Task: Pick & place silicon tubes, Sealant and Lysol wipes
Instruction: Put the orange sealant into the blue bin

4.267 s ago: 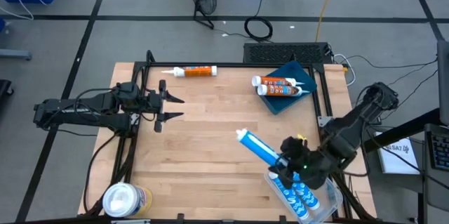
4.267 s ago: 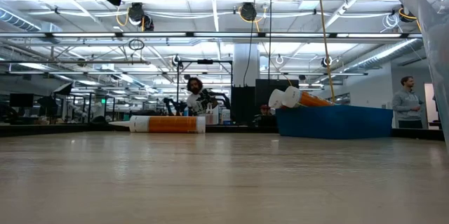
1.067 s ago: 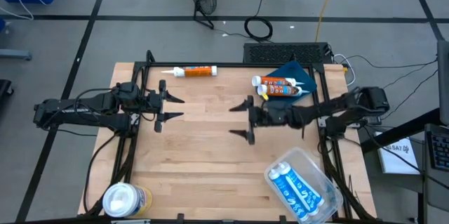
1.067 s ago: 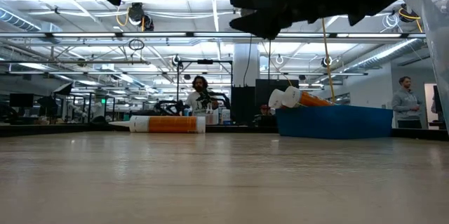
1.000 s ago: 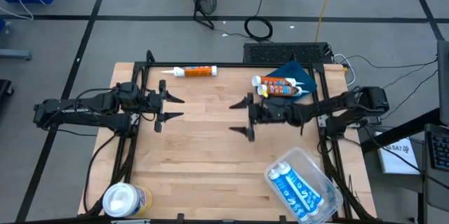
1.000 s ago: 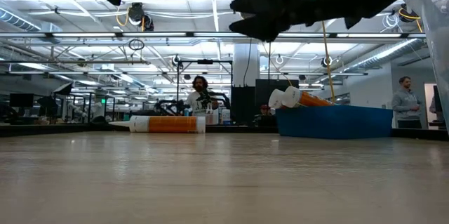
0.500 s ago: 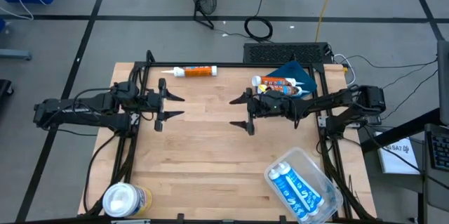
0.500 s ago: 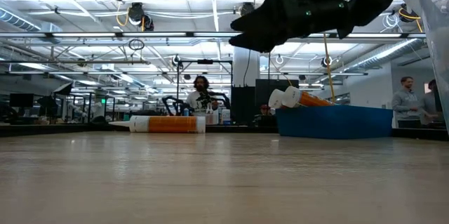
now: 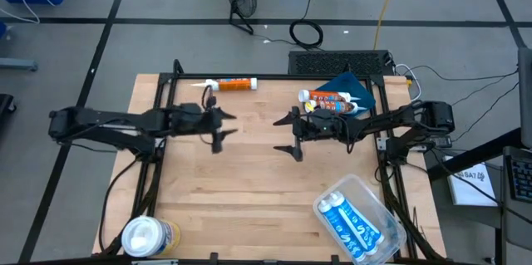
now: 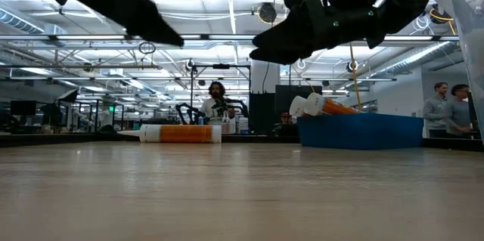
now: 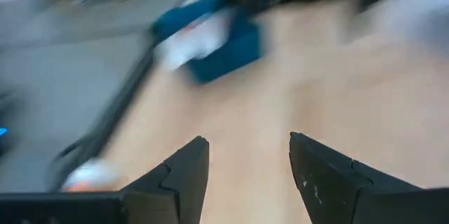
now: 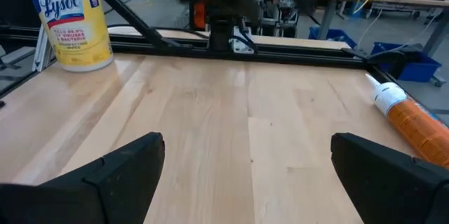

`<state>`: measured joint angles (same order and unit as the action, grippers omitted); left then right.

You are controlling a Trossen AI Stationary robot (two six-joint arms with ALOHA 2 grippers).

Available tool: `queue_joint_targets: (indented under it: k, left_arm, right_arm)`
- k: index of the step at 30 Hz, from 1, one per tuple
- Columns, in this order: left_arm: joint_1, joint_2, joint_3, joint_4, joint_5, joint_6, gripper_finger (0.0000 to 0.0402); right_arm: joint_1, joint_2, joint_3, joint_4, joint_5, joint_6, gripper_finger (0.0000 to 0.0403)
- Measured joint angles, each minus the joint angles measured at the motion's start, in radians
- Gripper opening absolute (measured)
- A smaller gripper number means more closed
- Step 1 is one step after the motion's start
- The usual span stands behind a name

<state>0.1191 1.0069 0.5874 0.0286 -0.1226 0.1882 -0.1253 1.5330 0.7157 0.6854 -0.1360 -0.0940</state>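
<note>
A large open robotics lab is being shown: rows of workstations are being lit by ceiling strip lights, and people are standing beyond the wooden table.

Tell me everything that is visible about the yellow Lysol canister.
The Lysol wipes are a stout yellow canister with a white label band bearing the blue Lysol name, and a round white lid. It looks like plastic. It stands upright on the wooden table, at the near left corner. No gripper touches it.
</note>
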Motion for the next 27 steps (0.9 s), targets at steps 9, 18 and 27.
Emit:
queue_joint_targets:
  k: [9,18,27]
  left_arm:
    - [0.249,0.261,0.274,-0.42,-0.244,-0.173,0.0203]
    - [0.506,0.535,0.428,-0.297,-0.343,-0.074,0.0271]
    - [0.645,0.734,0.432,-0.182,-0.223,-0.078,0.0266]
  right_arm:
    - [0.0,0.0,-0.014,0.02,0.0,0.003,0.0381]
    - [0.002,0.0,-0.014,0.045,0.0,0.034,0.0381]
    - [0.003,0.0,-0.014,0.045,0.0,0.056,0.0381]
